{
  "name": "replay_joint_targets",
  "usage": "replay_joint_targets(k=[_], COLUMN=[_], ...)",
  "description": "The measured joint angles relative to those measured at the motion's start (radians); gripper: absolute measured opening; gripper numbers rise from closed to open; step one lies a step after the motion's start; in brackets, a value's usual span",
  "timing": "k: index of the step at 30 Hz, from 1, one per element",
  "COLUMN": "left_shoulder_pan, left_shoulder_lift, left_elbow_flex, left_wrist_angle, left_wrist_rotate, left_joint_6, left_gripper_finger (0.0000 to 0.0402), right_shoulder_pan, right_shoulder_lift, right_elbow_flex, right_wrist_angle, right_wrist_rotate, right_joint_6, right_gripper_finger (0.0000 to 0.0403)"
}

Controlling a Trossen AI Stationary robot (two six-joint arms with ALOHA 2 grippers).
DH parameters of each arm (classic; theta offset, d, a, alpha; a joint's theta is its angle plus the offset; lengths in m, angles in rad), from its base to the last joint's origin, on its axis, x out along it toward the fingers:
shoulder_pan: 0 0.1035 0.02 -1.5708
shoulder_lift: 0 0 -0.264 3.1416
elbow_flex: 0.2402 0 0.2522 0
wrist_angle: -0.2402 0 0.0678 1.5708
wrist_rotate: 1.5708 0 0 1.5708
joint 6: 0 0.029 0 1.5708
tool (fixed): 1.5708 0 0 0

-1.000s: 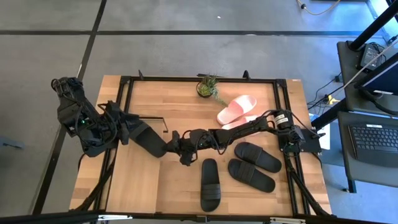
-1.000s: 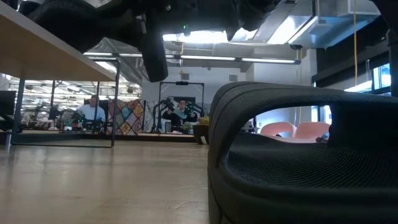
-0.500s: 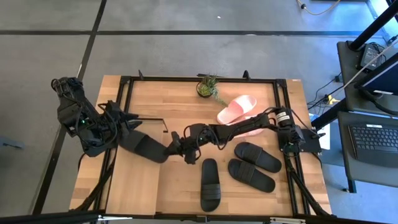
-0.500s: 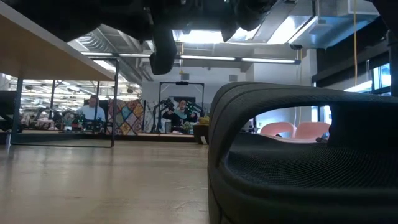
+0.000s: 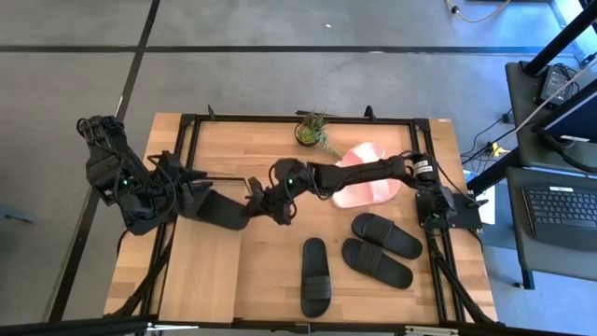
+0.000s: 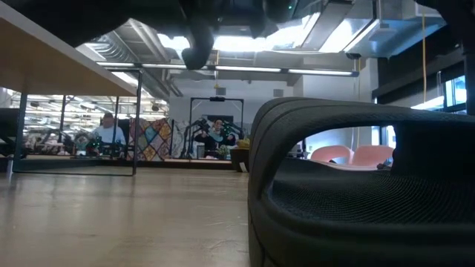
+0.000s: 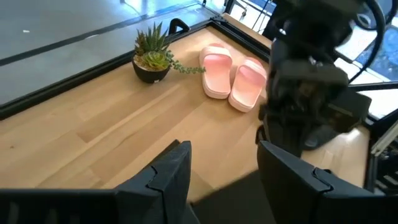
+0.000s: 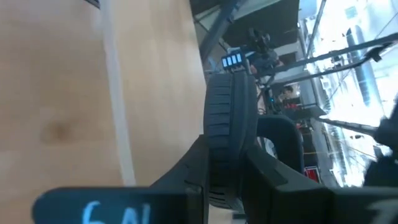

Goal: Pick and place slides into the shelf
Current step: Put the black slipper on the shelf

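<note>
Holding one black slide (image 5: 219, 207) in my right gripper: left gripper (image 5: 202, 179) fingers are open and empty. Right gripper (image 5: 258, 200) pinches one edge above the table (image 5: 215, 271).

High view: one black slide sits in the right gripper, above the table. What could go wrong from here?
1. The matte black slide sandal seems gripped only by the right gripper; uneven motion could twist it loose and drop it.
2. The right arm reaches across the pale pink slides, near the small potted plant; a low retreat might knock either.
</note>
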Motion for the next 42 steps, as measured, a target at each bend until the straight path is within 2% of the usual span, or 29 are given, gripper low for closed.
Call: replay_joint_targets(k=[16,22,26,42], left_shoulder_pan=[0.000,0.000,0.000,0.000], left_shoulder_lift=[0.000,0.000,0.000,0.000], left_elbow_flex=[0.000,0.000,0.000,0.000], left_wrist_angle=[-0.024,-0.023,-0.020,-0.017], left_wrist_rotate=[-0.005,-0.006,-0.006,-0.006], left_joint_6=[-0.004,-0.008,-0.010,-0.038], left_gripper_finger=[0.0175,0.0175,0.0175,0.0175], right_shoulder_pan=[-0.077,-0.081,-0.091,-0.122], right_shoulder_lift=[0.001,0.023,0.049,0.105], right_elbow_flex=[0.002,0.001,0.001,0.001], right_wrist_angle=[0.003,0.008,0.021,0.074], right_wrist_rotate=[-0.183,-0.187,-0.229,-0.235], right_joint_6=[-0.148,-0.158,-0.160,-0.255], right_gripper_finger=[0.0061,0.0058,0.0058,0.0058])
